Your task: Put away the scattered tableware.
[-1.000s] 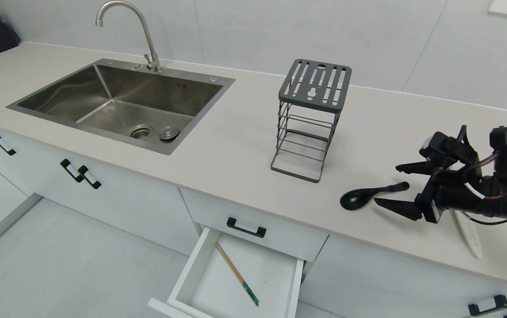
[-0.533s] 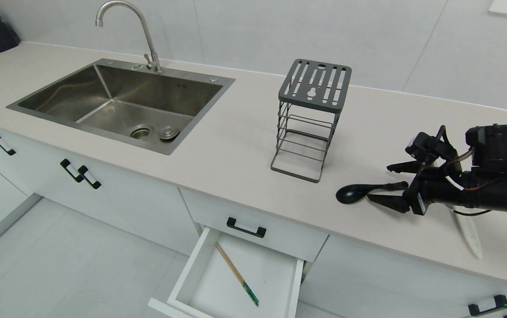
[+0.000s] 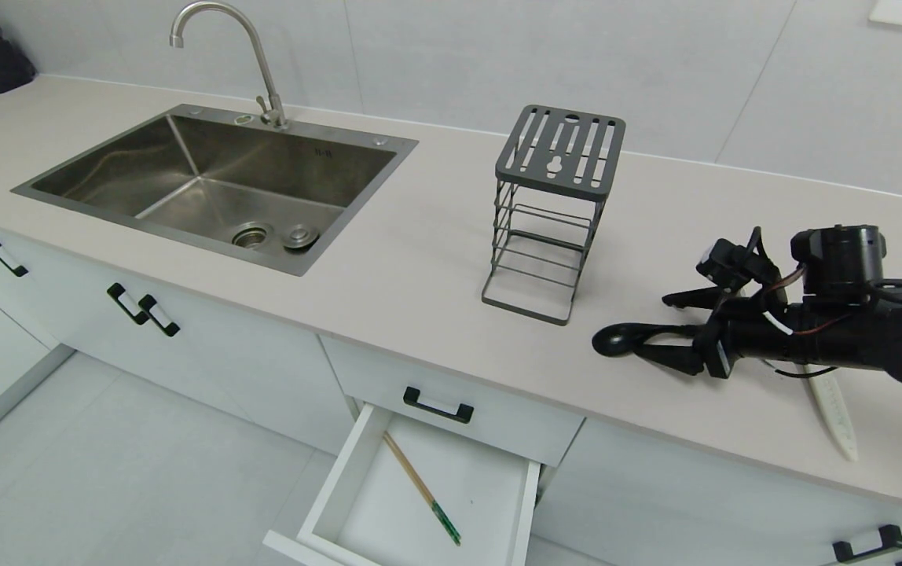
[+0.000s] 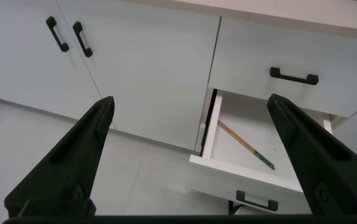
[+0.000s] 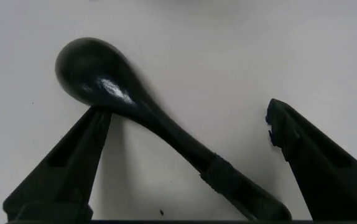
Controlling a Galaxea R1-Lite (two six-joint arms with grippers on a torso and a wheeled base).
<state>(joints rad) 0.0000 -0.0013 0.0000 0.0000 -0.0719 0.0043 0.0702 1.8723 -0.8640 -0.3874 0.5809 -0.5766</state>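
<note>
One black spoon (image 3: 622, 339) lies flat on the pale, matte countertop (image 3: 419, 259), to the right of the rack and near the counter's front edge. It is glossy, with a rounded oval bowl and a slim handle that ends in a duller, ribbed grip; the right wrist view shows the sheen on its bowl (image 5: 94, 71). The rack (image 3: 553, 212) is a dark grey wire frame, box-shaped, capped by a flat plate cut with long slots. Farther left, the brushed steel sink (image 3: 105, 169) is set into the counter, with a curved metal faucet (image 3: 262, 71) behind it. A white knife (image 3: 832, 413) lies near the right end of the counter, partly hidden by the arm. Below the counter, a white drawer (image 3: 482, 487) stands pulled out, and a pair of wooden chopsticks (image 3: 422, 489) with green tips lies slantwise inside it.

The right arm stretches low and nearly level over the counter from the right. The right gripper (image 3: 652, 325) has its tapered black fingers spread wide on either side of the spoon's handle, one tip right against the bowl's edge and the other well clear of the handle; nothing is clamped. The left gripper (image 4: 191, 155) hangs in front of the white cabinet doors, pointing down toward the floor and the pulled-out drawer, its fingers also wide apart and empty.
</note>
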